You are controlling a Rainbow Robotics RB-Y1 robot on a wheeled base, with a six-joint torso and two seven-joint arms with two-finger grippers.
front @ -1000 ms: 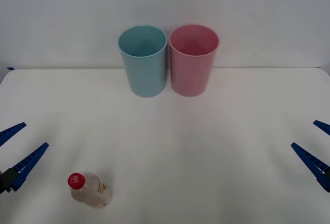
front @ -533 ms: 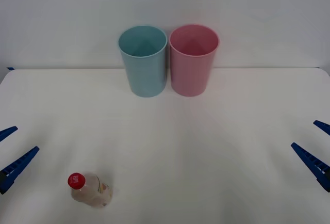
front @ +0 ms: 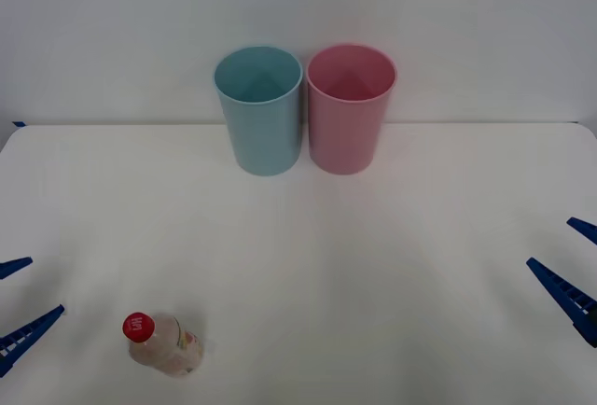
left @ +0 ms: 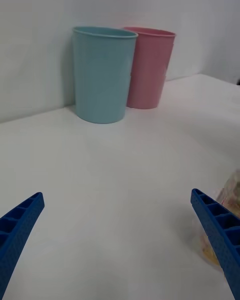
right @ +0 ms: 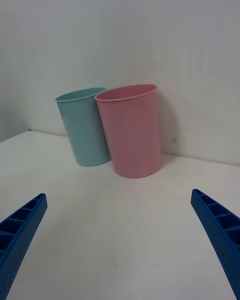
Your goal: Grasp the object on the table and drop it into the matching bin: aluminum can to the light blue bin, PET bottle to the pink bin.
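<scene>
**PET bottle waiting near left gripper, nothing grasped**

PET bottle (front: 163, 343) stands upright on the tabletop (front: 373, 265), front-left, red cap up. Left gripper (front: 20, 302) sits just beside it at the left edge, fingers spread wide and empty, well above the surface; it is the closer arm, so likely the one to grasp. Left wrist view catches the bottle's edge next to one finger, not between them. Right gripper (front: 571, 265) is parked at the right edge, also spread and empty. Pink bin (front: 350, 109) and light blue bin (front: 259, 110) stand side by side at the back, nearly touching, mouths up for dropping. Bottle belongs in pink.
</scene>
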